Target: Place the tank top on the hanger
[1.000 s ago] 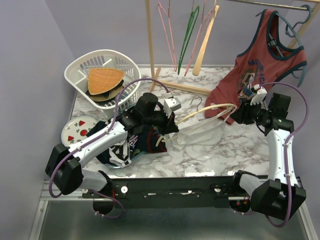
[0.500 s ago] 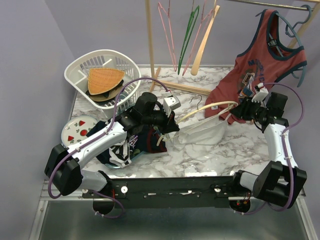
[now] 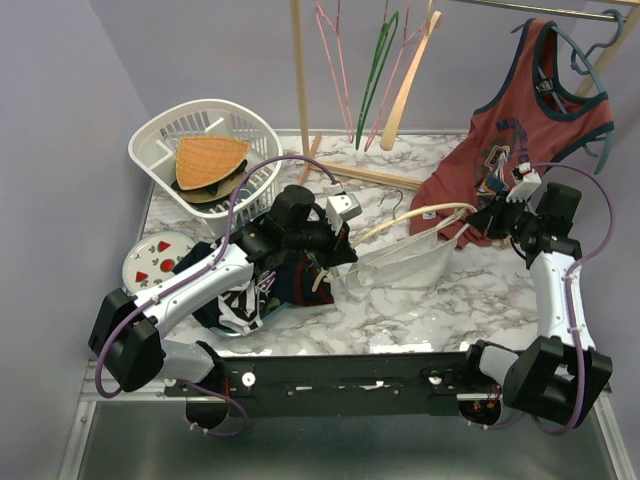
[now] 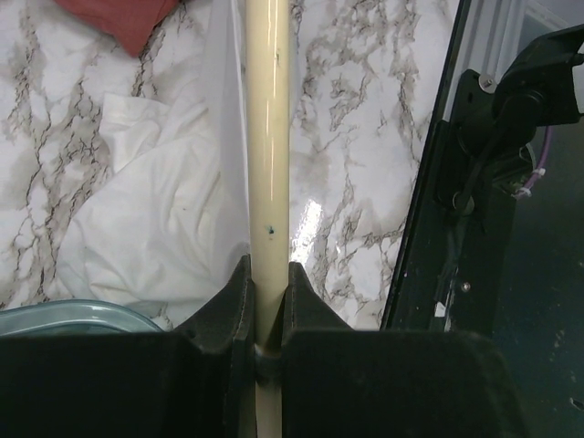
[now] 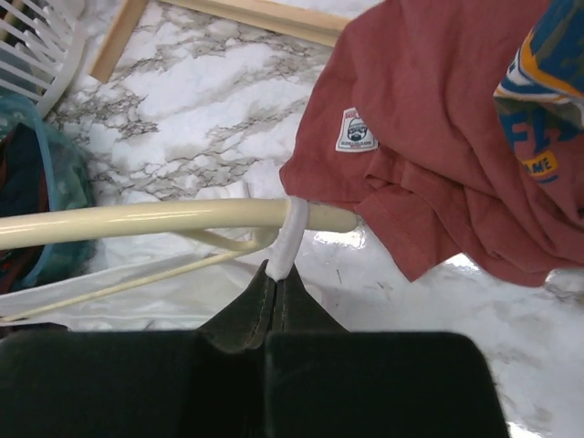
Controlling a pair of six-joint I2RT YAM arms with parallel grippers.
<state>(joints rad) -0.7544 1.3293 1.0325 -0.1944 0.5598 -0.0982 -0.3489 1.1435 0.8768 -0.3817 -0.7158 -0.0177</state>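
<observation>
The left gripper keeps its fingers clamped narrowly on one arm of the cream hanger, which slants across the middle of the table. The right gripper, half open a second ago, has now closed its fingers tight on a white strap of the tank top. The strap runs up over the hanger's far end. That gripper has also shifted slightly toward the table's back right corner. The tank top lies bunched under the hanger, its right side now drawn up, just beside the hem of the red top.
</observation>
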